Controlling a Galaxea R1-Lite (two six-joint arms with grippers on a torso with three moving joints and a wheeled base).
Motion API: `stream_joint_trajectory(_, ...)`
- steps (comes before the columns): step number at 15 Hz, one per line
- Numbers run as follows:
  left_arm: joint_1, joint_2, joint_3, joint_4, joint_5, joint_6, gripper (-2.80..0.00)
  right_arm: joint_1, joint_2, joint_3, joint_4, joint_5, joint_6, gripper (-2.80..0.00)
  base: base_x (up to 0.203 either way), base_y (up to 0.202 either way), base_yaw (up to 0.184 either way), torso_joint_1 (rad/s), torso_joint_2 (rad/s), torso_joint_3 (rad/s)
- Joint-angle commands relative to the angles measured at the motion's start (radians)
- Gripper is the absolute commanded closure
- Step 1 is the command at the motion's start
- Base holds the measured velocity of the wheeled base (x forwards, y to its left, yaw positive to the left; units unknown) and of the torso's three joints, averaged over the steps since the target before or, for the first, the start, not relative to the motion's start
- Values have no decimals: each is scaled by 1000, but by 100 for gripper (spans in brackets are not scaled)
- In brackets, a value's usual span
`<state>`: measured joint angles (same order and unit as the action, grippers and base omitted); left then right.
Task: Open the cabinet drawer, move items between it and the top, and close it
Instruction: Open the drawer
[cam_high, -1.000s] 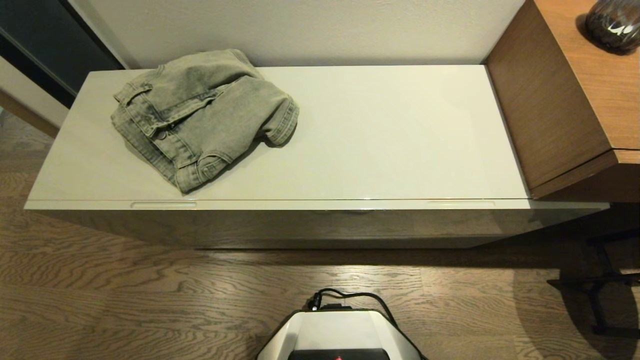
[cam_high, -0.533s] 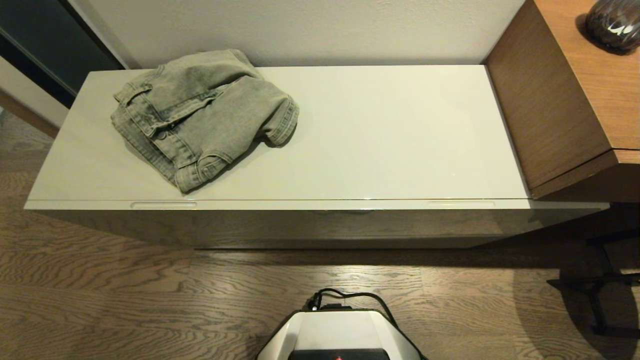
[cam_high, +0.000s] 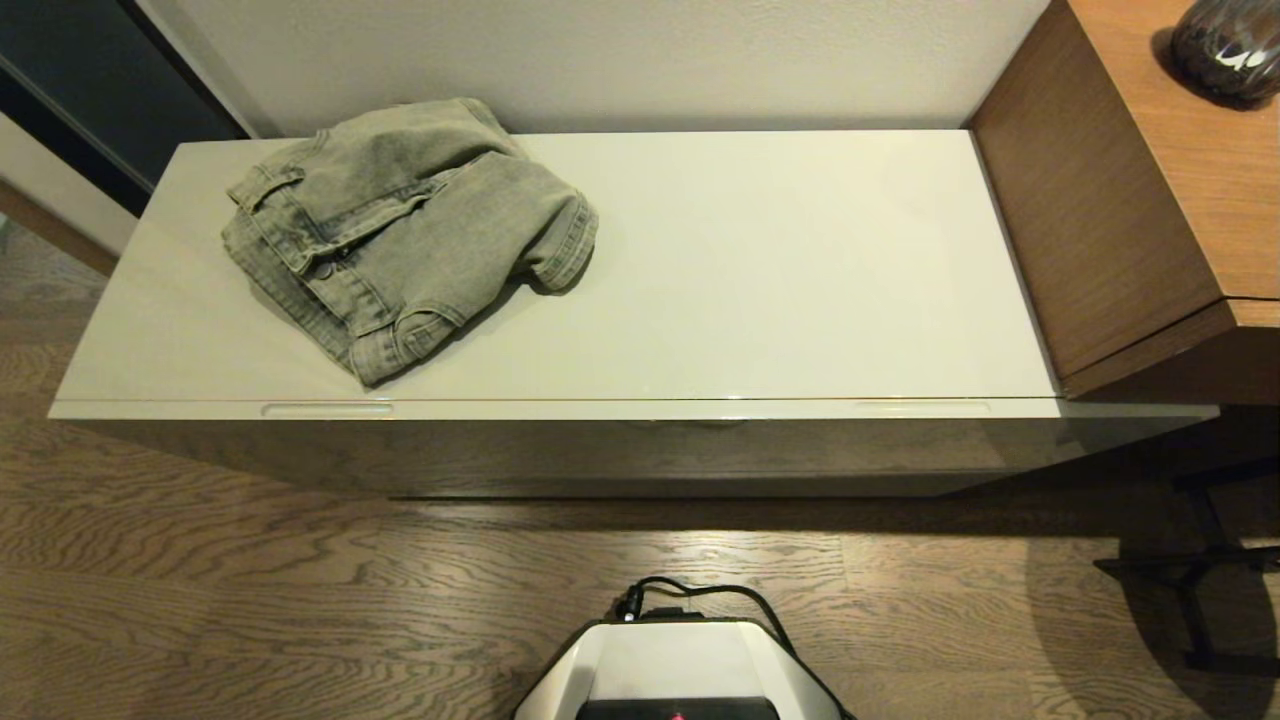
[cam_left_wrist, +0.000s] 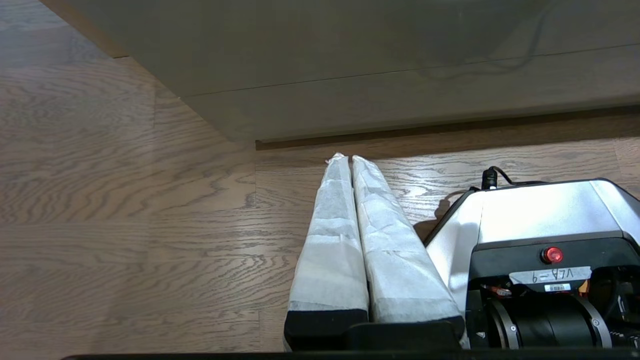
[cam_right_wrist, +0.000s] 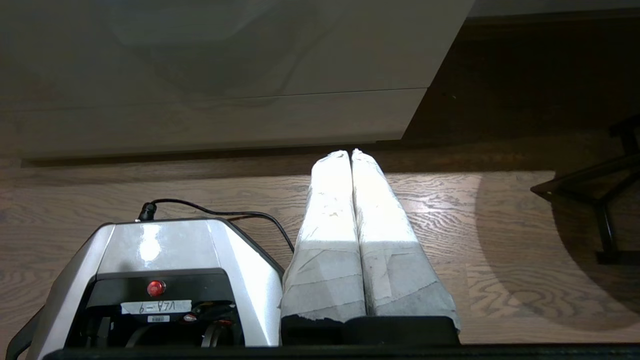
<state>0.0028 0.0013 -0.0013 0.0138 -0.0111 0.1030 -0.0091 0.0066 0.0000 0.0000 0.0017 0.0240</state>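
From the head view, the drawer (cam_high: 640, 440) is fully pushed in under the top (cam_high: 780, 270) of the low cabinet, its two slim handle recesses showing along the front edge, one towards the left (cam_high: 327, 409) and one towards the right (cam_high: 922, 406). A folded grey-green denim garment (cam_high: 405, 235) lies on the left part of the top, close to the back wall, and no white cloth can be seen. A taller brown wooden cabinet (cam_high: 1130, 190) adjoins on the right with a dark vase (cam_high: 1228, 45) on it. Neither arm appears in this view, only the robot's base (cam_high: 680, 665) on the wooden floor (cam_high: 250, 580). In the left wrist view, the left gripper (cam_left_wrist: 345, 159) hangs low beside the base, its two padded fingers pressed together and holding nothing, pointing towards the foot of the drawer front (cam_left_wrist: 375, 75). In the right wrist view, the right gripper (cam_right_wrist: 349, 152) is parked likewise on the other side of the base, fingers together and empty, facing the right end of the drawer front (cam_right_wrist: 225, 75). I judge that the task is at its very first step, opening the drawer, with nothing yet touched. The next move probably calls for raising one gripper to a handle recess, hooking it there and pulling straight out towards the robot.
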Motion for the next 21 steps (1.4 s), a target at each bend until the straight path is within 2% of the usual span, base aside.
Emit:
stream_joint_trajectory(1,0,0,0,2,0,3,0,0,0,2,0,0,1,0,0,0,0,0,0,0)
stream_joint_trajectory(21,0,0,0,6,0,-5,0,0,0,2,0,0,1,0,0,0,0,0,0,0)
